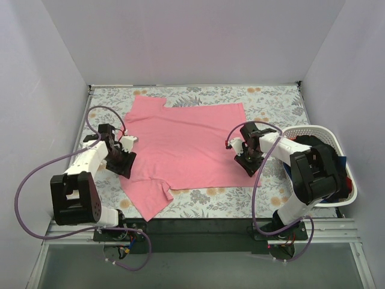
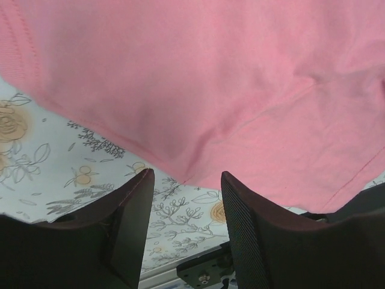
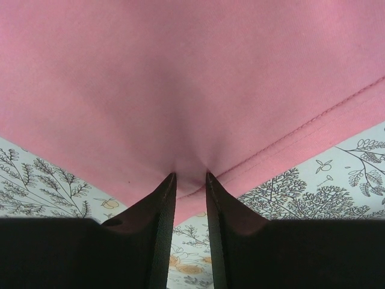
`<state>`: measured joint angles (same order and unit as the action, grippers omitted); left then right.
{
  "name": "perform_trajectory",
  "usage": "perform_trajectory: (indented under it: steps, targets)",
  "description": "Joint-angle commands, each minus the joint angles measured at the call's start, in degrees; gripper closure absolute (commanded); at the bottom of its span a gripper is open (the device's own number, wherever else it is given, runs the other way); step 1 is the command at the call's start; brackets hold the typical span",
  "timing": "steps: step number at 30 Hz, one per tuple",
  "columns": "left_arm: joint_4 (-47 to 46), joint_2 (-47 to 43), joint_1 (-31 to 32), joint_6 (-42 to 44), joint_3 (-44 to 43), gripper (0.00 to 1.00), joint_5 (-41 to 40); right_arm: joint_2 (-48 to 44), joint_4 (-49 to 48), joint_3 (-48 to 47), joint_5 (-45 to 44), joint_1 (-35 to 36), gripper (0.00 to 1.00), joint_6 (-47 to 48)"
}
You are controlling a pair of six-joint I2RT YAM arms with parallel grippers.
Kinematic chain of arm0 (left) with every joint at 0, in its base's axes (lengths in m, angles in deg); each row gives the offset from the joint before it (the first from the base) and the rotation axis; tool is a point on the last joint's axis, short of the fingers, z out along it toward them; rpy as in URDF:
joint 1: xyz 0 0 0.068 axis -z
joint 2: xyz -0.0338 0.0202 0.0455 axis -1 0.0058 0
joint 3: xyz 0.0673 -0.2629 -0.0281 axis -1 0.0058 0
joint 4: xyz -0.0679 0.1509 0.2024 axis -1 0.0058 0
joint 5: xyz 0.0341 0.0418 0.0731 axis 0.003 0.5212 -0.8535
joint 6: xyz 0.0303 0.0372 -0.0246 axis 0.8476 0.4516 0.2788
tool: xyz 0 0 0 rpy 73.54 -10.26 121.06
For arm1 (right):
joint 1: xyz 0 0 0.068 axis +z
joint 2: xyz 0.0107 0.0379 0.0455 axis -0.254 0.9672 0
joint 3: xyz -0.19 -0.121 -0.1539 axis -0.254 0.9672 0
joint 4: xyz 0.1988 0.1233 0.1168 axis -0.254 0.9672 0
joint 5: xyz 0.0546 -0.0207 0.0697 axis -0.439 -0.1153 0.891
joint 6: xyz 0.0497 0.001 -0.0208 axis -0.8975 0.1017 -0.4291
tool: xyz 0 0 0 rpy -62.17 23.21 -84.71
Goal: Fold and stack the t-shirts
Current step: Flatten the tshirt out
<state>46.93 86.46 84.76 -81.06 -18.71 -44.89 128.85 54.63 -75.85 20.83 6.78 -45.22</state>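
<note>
The right tool (image 3: 190, 176) pinches the pink t-shirt (image 1: 186, 144); the left tool (image 2: 186, 174) stands spread.

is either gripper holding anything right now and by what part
The right gripper pinches the pink t-shirt at its hemmed edge. The left gripper is open by the shirt's edge, holding nothing.

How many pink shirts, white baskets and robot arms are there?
pink shirt: 1
white basket: 1
robot arms: 2
Total: 4
</note>
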Motion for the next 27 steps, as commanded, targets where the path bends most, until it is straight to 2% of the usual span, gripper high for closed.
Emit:
perform_trajectory:
  steps: [1,5,10,15,20,23,24,26,27]
  targets:
    - [-3.95,0.76,0.51,-0.87,3.07,0.53,0.24,2.06,1.35,-0.82,-0.20,0.21,0.67,0.03]
    - [-7.20,1.03,0.51,0.62,8.25,0.55,-4.06,3.03,1.44,-0.21,-0.46,0.21,0.68,0.29]
    - [-6.86,-1.25,0.51,2.91,13.79,0.55,-7.59,2.07,1.87,1.46,-0.73,0.21,0.67,0.73]
    - [-4.93,-4.77,0.42,4.67,15.38,0.56,-10.05,0.31,3.11,3.39,0.15,1.18,0.66,0.91]
    - [-2.21,-5.21,0.34,5.20,12.67,0.56,-9.79,-1.01,4.69,3.83,0.33,1.62,0.65,1.17]
    - [1.56,-4.86,0.25,5.02,6.98,0.53,-5.85,-1.71,6.18,2.35,1.29,1.62,0.59,1.35]
    - [2.62,-4.77,0.34,4.85,5.20,0.48,-4.79,-2.15,7.58,0.60,2.16,1.44,0.52,1.35]
    - [5.51,-3.90,0.25,4.67,-1.97,0.43,-1.37,-4.17,8.90,-1.78,5.23,1.53,0.45,1.26]
    - [5.88,-3.37,0.34,4.06,-4.55,0.42,-0.39,-4.70,9.61,-3.62,5.86,1.44,0.38,1.35]
